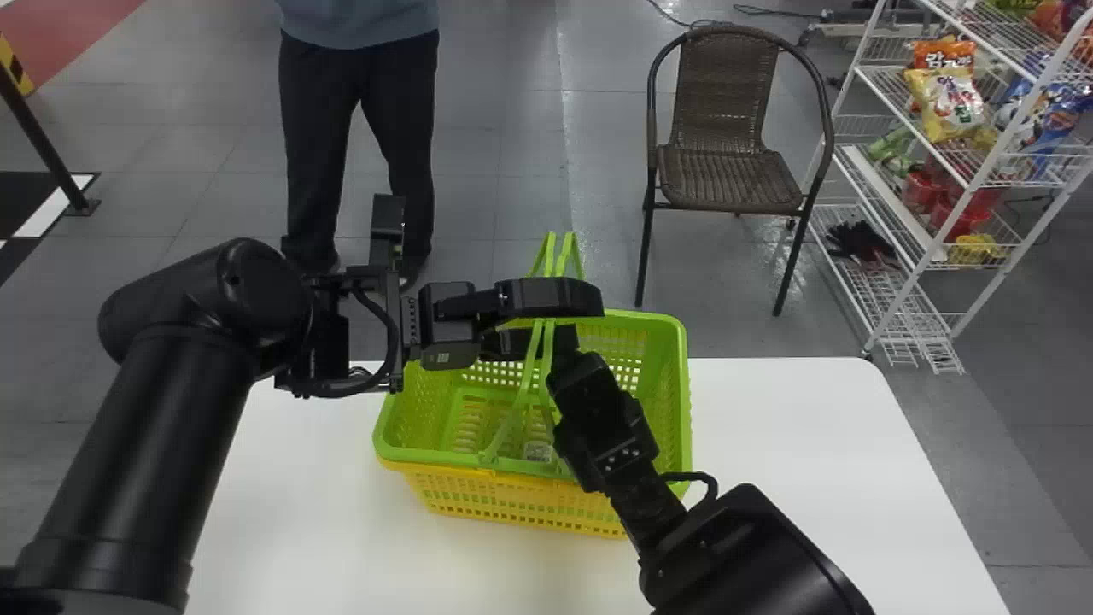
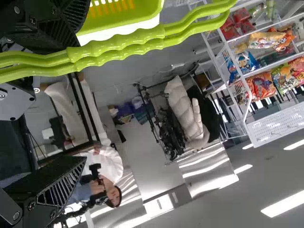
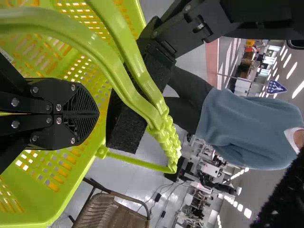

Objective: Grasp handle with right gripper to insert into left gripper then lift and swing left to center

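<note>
With the basket (image 1: 677, 350) on the desk (image 1: 794, 418), we should seat its handles (image 2: 118, 45) deeply between our left tool's (image 2: 84, 88) spread fingers, nudging gently with our pressed-together right tool (image 3: 98, 114).

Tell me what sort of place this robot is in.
Probably a mock shop in a lab or showroom: a white wire rack holds snack bags, and a green shopping basket sits at a white table.
</note>
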